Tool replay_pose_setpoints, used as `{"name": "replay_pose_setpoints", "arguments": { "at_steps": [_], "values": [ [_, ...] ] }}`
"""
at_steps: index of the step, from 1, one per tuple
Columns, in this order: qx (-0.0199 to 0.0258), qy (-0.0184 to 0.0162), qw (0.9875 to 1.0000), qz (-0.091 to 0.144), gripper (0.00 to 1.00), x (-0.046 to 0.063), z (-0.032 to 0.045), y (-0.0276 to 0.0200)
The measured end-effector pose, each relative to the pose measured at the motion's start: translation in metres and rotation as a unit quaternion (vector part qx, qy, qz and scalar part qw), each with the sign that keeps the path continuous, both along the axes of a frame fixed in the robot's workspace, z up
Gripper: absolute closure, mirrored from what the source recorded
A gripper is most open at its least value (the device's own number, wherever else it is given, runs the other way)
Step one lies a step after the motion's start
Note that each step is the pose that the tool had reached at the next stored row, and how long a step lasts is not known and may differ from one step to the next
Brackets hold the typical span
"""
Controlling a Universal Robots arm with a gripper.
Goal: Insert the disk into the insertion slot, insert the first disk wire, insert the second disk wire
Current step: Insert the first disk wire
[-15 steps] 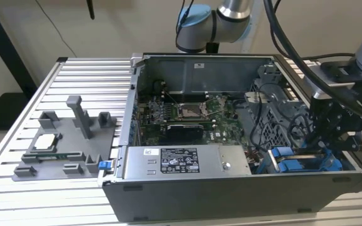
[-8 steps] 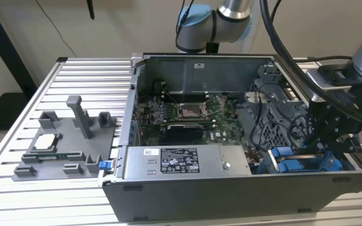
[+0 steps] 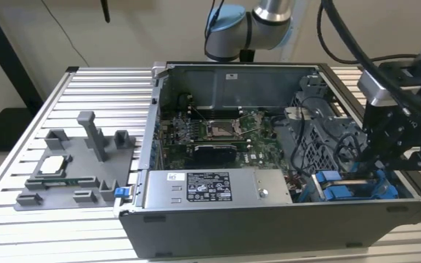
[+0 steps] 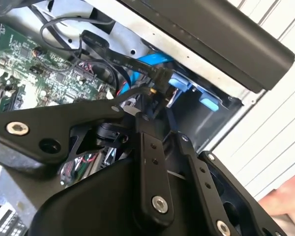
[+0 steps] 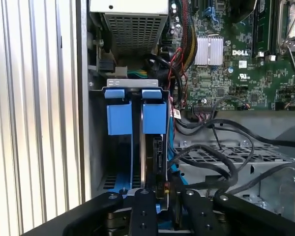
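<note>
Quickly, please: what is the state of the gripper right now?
The gripper: open, by the black disk wire connector.

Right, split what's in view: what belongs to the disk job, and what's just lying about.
Job in hand:
- disk in its blue carrier
- insertion slot
- black flat wire, right by the hand

Lying about:
- power-supply box
- processor socket
- grey fixture holding a chip

Blue-framed disk (image 5: pixel 154 147) stands edgewise inside insertion slot (image 5: pixel 132 83).
</note>
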State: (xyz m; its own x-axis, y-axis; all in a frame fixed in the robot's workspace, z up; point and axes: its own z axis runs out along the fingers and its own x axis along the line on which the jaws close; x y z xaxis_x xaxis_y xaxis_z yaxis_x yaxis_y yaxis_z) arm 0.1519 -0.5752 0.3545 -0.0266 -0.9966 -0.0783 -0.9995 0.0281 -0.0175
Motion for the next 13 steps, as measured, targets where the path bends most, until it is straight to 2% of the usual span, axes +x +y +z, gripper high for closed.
{"name": "replay_pose_setpoints", "arguments": {
  "at_steps": [3,6,10,13],
  "values": [
    [-0.0001,0.0003,1.0000,0.000,0.00,0.000,0.0115,0.0000],
    [-0.0003,0.0003,1.0000,0.000,0.00,0.000,0.0199,0.0004],
    [-0.0017,0.0012,1.0000,0.000,0.00,0.001,0.0211,0.0012],
    [-0.0037,0.0061,1.0000,0.000,0.00,0.005,0.0212,0.0025]
  ]
}}
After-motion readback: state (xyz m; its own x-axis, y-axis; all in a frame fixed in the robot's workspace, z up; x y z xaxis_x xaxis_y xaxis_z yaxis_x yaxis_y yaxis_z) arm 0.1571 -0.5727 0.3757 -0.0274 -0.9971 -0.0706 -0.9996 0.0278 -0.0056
